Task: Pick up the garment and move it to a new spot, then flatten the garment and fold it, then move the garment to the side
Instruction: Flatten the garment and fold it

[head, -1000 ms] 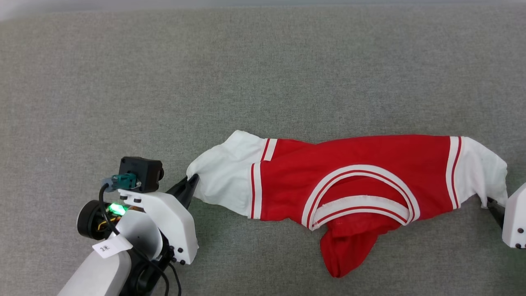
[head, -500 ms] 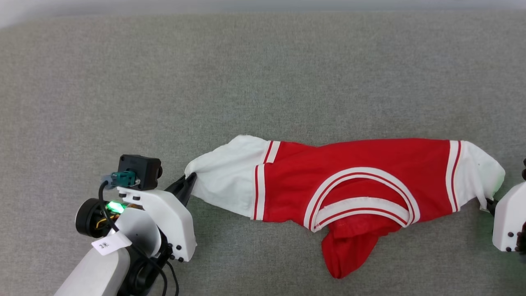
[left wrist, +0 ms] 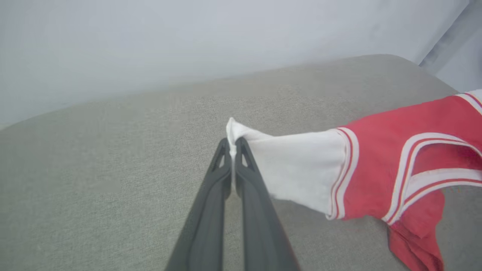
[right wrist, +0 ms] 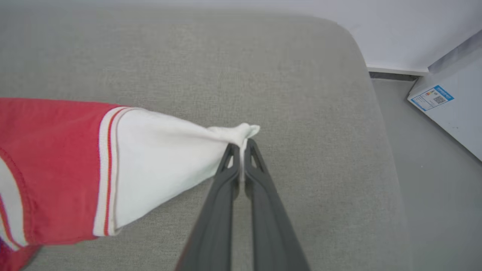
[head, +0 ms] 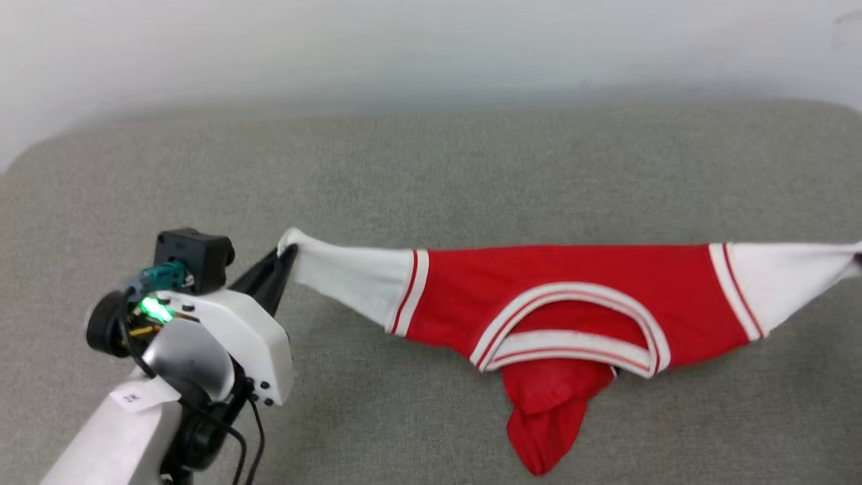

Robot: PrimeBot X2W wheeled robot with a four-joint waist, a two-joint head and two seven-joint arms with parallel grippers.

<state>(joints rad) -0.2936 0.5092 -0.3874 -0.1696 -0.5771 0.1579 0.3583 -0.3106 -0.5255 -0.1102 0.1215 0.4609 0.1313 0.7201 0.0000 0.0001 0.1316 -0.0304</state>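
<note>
Garment (head: 572, 296) | strung between left hand (head: 287, 253) and right hand (right wrist: 242, 143) | sleeves pinched

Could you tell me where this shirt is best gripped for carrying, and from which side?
At the white sleeve tips, each from its outer end: the shirt hangs stretched between them, body sagging, as the left gripper and right gripper pinch it.

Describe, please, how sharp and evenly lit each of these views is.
Head view: soft, the back washed pale, a green lamp glowing. Left wrist view: the garment slightly blurred, the left gripper soft. Right wrist view: sharpest, the right gripper blurring toward the bottom edge.
</note>
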